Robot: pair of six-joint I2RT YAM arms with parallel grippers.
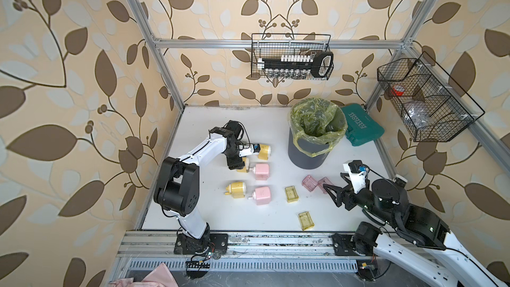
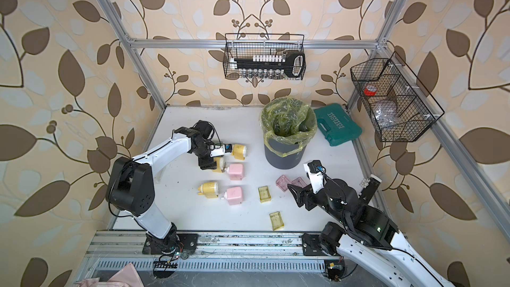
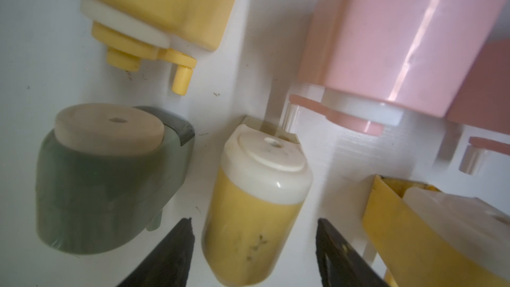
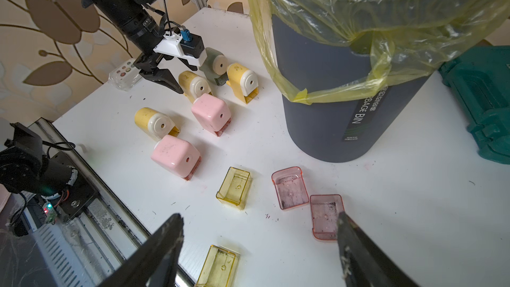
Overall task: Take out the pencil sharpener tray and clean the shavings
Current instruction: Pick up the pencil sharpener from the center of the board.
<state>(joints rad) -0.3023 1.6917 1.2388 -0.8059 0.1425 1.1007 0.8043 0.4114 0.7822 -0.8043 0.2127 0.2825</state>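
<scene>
With four trays (image 4: 290, 189) lying out towards the worktop's (image 1: 209, 216) front right corner, our part-open left claw (image 3: 253, 220) straddles a yellow sharpener (image 3: 265, 167) left of mid-worktop; next we should clamp it so the wide, empty right claw (image 4: 260, 216) can draw its tray.

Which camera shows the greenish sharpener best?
The left wrist view: the greenish sharpener sits close and whole, though slightly blurred. The right wrist view shows it small and partly hidden behind the left gripper; in both top views it does not show.
</scene>
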